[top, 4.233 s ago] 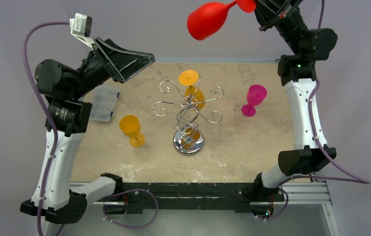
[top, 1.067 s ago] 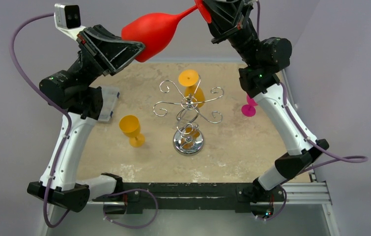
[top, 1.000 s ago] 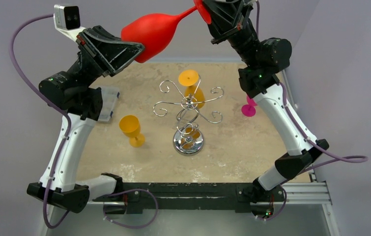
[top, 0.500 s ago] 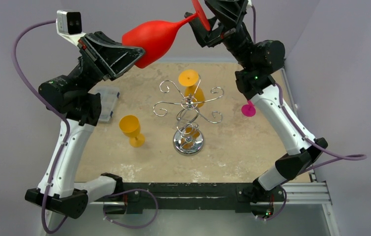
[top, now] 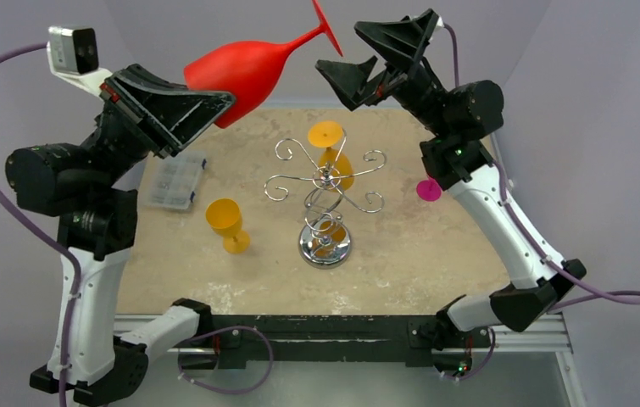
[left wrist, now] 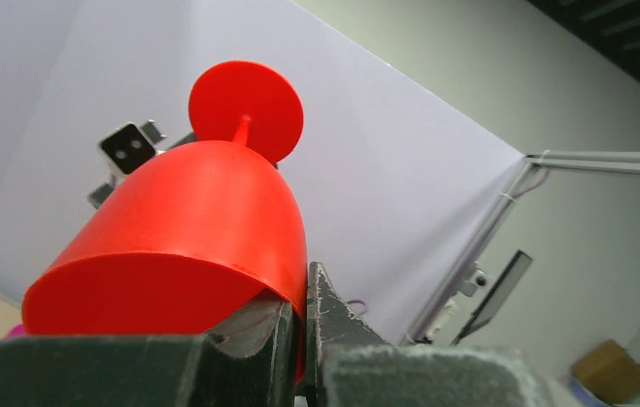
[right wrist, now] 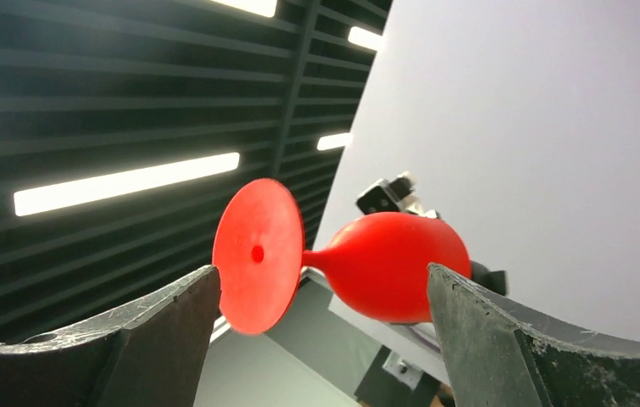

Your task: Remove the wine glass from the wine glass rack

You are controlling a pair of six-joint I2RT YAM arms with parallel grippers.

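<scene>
High above the table's back edge, a red wine glass lies tilted with its foot up and to the right. My left gripper is shut on the rim of its bowl, one finger inside and one outside. My right gripper stands open just right of the glass's foot and is not touching it. The chrome wine glass rack stands mid-table below. An orange glass hangs upside down from one of its arms.
A second orange glass stands on the table left of the rack. A magenta glass stands at the right, mostly hidden behind my right arm. A clear plastic box lies at the left, under my left arm.
My right gripper has opened, let go of the red glass's foot and moved toward the table's front. My left arm has swung left with the glass held by its bowl.
</scene>
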